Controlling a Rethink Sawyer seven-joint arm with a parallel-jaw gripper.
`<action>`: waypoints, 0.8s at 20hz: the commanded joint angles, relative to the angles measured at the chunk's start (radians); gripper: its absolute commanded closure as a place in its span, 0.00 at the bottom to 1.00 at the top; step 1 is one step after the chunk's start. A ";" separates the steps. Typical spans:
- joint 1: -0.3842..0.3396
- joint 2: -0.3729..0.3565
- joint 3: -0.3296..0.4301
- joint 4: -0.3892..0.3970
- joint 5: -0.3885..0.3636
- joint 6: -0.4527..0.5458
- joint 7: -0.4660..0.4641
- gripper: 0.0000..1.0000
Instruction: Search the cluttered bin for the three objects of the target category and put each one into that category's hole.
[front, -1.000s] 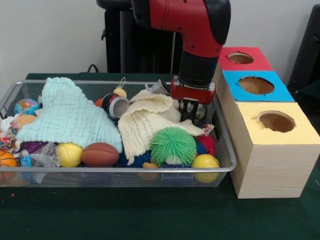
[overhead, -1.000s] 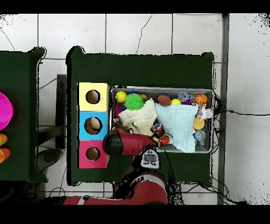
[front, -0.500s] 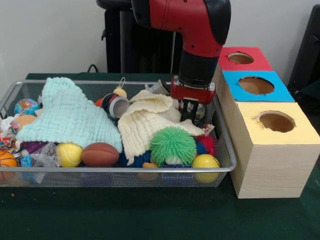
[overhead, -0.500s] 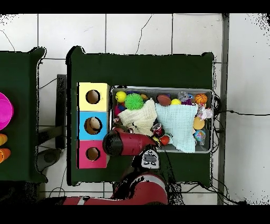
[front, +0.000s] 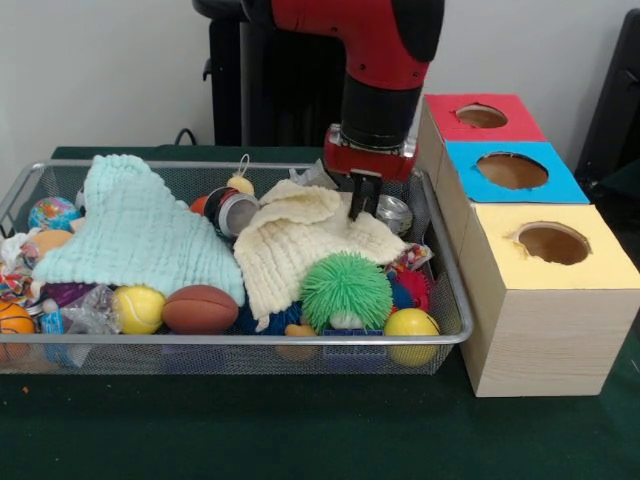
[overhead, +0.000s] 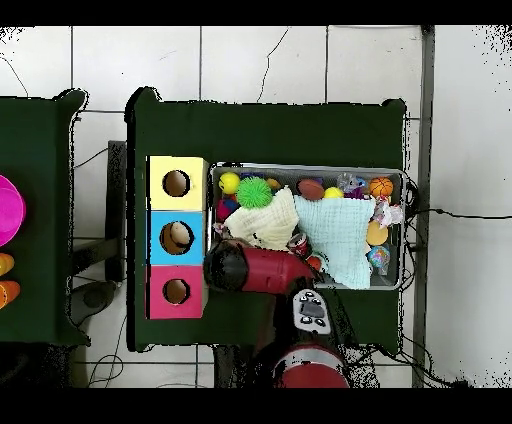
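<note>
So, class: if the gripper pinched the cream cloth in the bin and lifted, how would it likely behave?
The cream cloth lies in soft folds, so it would probably droop, not hold shape. It looks light. Draped beside the green spiky ball, it may drag that along.

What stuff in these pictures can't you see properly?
- Gripper: overhead view, the arm hides it.
- Toys under the cream cloth and mint cloth: covered in both views.
- Blue hole: overhead view shows something pale inside, too small to name.
- Can: front view, partly behind the gripper.
</note>
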 joint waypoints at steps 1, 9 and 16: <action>-0.146 -0.127 0.081 -0.001 -0.084 0.174 -0.106 1.00; -0.243 -0.107 0.136 -0.023 -0.197 0.128 -0.109 1.00; -0.281 -0.082 0.169 -0.053 -0.262 0.105 -0.089 1.00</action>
